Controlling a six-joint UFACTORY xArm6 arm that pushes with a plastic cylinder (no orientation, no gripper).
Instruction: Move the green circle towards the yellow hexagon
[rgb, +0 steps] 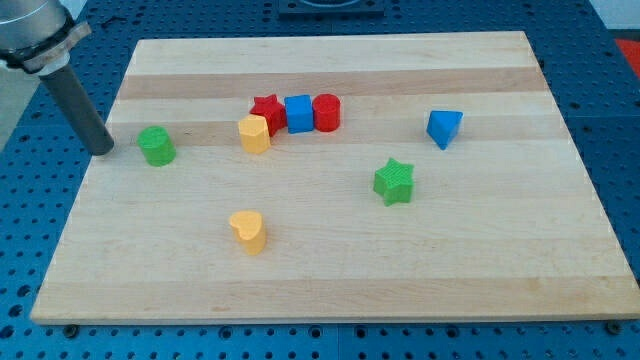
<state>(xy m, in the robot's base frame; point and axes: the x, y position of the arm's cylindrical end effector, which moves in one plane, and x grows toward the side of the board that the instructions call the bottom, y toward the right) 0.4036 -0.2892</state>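
The green circle (156, 146) stands near the board's left edge. The yellow hexagon (254, 133) stands to its right, apart from it, and touches the red star (266, 112). My tip (103, 150) rests at the board's left edge, just left of the green circle with a small gap between them. The rod rises up and to the left out of view.
A blue cube (298, 113) and a red cylinder (327, 112) stand in a row right of the red star. A yellow heart (247, 231) lies lower middle, a green star (394, 181) right of centre, a blue triangle (443, 127) at the right. The wooden board (500, 260) sits on a blue perforated table.
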